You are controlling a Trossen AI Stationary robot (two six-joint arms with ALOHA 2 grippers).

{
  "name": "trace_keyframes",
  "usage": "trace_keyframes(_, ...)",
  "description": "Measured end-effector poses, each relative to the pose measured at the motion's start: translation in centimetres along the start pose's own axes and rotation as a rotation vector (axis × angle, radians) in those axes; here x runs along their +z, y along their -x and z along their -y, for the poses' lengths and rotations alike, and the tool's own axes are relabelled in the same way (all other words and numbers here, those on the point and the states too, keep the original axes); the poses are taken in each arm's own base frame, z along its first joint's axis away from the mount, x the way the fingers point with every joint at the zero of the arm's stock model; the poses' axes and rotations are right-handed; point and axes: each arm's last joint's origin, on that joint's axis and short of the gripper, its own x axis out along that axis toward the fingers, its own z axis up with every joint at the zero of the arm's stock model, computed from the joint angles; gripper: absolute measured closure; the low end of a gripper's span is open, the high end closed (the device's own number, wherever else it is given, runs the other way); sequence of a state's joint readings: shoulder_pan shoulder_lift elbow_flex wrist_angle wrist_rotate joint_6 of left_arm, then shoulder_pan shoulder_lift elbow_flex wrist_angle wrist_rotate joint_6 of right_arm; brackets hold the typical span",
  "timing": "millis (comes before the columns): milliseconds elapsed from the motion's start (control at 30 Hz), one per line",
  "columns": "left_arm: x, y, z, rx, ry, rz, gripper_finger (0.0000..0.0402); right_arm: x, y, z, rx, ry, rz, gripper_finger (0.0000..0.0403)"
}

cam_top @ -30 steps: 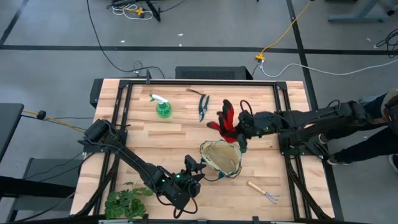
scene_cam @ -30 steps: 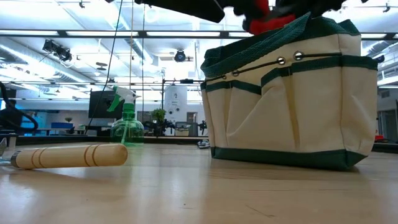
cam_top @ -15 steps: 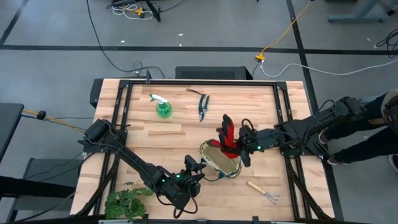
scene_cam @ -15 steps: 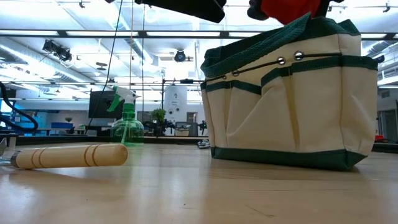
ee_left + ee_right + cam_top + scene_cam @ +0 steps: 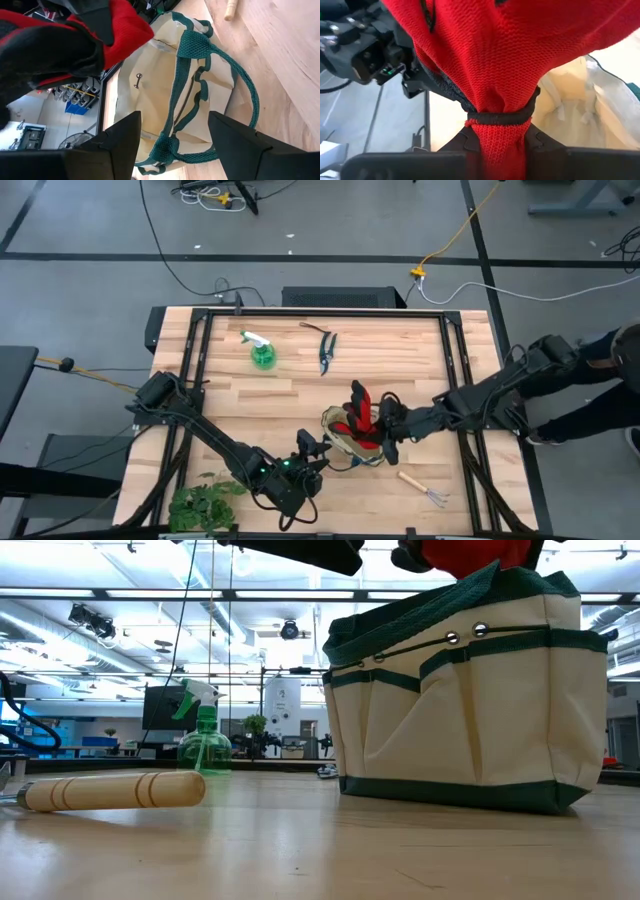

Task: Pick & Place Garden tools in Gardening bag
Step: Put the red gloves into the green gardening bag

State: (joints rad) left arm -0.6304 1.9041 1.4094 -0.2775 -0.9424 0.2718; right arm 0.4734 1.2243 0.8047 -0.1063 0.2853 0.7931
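Note:
The gardening bag (image 5: 356, 438) stands upright on the table, cream with dark green trim; it also shows in the low view (image 5: 470, 710). My right gripper (image 5: 386, 426) is shut on the red gloves (image 5: 360, 416), which are over the bag's open mouth and show above its rim in the low view (image 5: 460, 552). My left gripper (image 5: 320, 450) is open at the bag's left side. In the left wrist view its fingers stand on either side of the bag's green rim and handle (image 5: 172, 142); whether they touch it I cannot tell. My right gripper pinches the gloves at their bunched cuff end (image 5: 497, 135) between its two fingers. It comes from the table's right, roughly level. The gloves reach out past the fingertips over the bag's mouth, lifted clear of the table.
A green spray bottle (image 5: 262, 355) and pruning shears (image 5: 326, 352) lie at the far side of the table. A wooden-handled hand rake (image 5: 422, 488) lies near the front right. A leafy plant bunch (image 5: 205, 505) sits at the front left. Dark frame rails run along the table's edges.
My right gripper has carried the red gloves toward the table's near edge, from beyond the bag's far side to over its open mouth. The gloves stay in its hold. The bag and my left gripper have kept still.

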Motion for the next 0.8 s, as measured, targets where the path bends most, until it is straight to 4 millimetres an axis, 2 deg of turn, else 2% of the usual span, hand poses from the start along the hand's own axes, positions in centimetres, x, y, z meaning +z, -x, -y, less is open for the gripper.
trace_keyframes(633,0.00,0.00,0.00,-0.001,0.007,0.000,0.0163,-0.46,0.03,-0.16,-0.032,0.015,0.009,0.0351)
trace_keyframes(800,0.00,0.00,0.00,-0.001,0.007,0.000,0.0163,-0.45,0.03,-0.06,-0.055,0.017,0.023,0.0330)
